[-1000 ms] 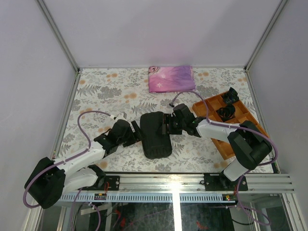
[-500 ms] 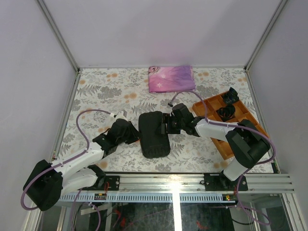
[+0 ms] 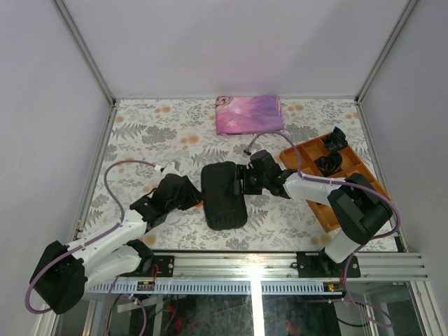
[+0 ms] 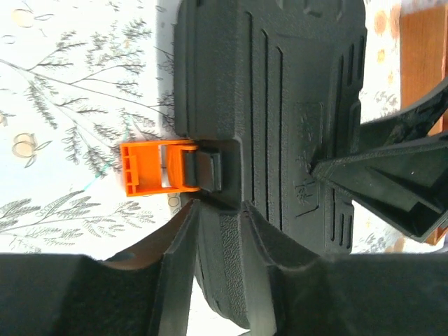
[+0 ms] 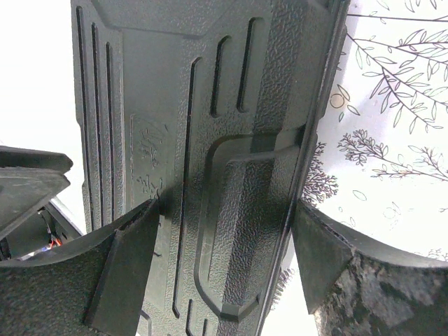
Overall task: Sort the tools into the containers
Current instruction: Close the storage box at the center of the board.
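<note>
Tool case [image 3: 224, 196]: one, lid down, black hard plastic with a pebbled skin and moulded ribs, flat on the floral desk [image 3: 147, 133]; one orange latch [image 4: 157, 166] flipped out on its left edge. Left pincer [image 4: 218, 224] sits at that edge, jaws nearly together, can't tell if clamped. Right pincer [image 5: 225, 210] is at its right edge, jaws apart, straddling the rim.
</note>
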### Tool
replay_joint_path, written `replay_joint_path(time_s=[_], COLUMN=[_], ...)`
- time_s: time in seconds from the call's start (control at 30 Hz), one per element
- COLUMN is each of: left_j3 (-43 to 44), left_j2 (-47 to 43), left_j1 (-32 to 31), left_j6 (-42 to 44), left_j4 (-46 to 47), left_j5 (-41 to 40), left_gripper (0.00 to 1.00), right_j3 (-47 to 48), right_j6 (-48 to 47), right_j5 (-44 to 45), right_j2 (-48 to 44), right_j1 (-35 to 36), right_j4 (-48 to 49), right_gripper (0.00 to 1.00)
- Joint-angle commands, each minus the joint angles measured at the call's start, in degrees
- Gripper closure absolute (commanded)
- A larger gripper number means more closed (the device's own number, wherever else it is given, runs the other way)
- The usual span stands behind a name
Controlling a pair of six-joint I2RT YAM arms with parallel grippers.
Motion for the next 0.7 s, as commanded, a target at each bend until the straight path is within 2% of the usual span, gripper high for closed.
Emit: replay_joint_path(time_s=[0.0, 0.1, 0.2, 0.43, 0.67], left_j3=[-0.8, -2.3, -4.1, -7.7, -6.5], left_j2=[-4.4, -6.4, -6.0, 0.7, 8.1], left_j1=[2.3, 4.9, 7.3, 13.5, 14.4], left_j6=[0.9, 0.0, -0.8, 1.2, 3.6], left_j4=[-4.4, -5.7, -5.2, 4.7, 9.0], left_j5=[-4.3, -3.6, -1.5, 7.3, 10.6], left_gripper=[0.66, 0.61, 0.61, 0.63, 0.62], right_j3=[-0.8, -0.6, -0.7, -0.5, -0.5], right_j6=[-4.0, -4.5, -4.7, -5.0, -5.1], right_j5=[5.8, 7.1, 7.8, 7.2, 7.0], right_j2=[3.6, 3.1, 2.6, 2.9, 2.9], right_j1=[1.0, 1.0, 1.0, 1.0, 1.0], right_j4=[-9.0, -10.0, -10.4, -10.4, -10.3], right_gripper=[0.29, 0.29, 0.29, 0.29, 0.29])
